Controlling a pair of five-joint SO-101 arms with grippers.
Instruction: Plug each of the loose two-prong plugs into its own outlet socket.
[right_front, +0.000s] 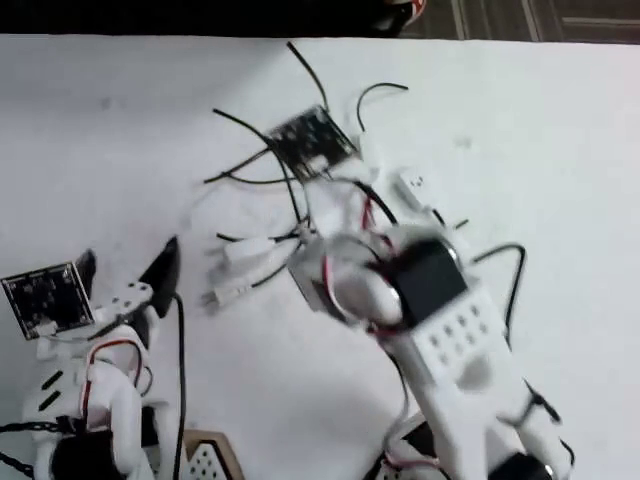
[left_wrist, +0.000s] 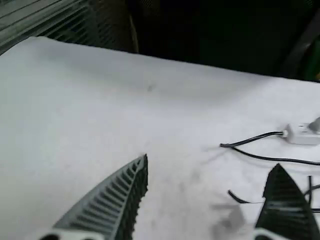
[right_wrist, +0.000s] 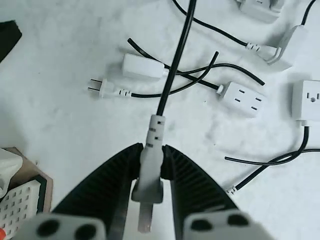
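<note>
Grips a white plug (right_wrist: 149, 176) in the right gripper (right_wrist: 151, 151); spreads the left gripper (right_front: 125, 268), released, over the counter (right_front: 120, 130), lower left of the frame.

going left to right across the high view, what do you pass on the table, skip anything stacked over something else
left gripper → loose two-prong plug → white outlet socket → black cable loop
</note>
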